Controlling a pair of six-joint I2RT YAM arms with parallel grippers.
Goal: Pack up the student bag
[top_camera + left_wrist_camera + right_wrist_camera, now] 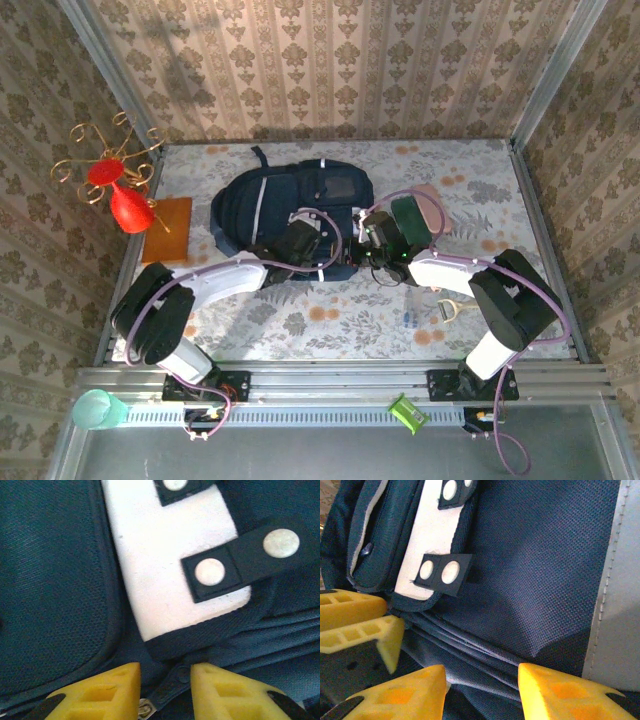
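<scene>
Carefully centre the left pincer [166, 671], apart, on the dark zip pull [161, 696] of the navy fabric backpack [50, 580]; right pincer [481, 672] grip unclear.

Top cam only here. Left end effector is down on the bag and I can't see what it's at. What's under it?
Observer: Left end effector has a zip pull between its fingers, just under a white patch on the bag.
Operator: Pinched?
Observer: No. The pull lies in a narrow gap, close to both fingers.
Operator: Right side?
Observer: Right end effector has dark folds of the bag's edge running between its fingers, right beside the left one's.
</scene>
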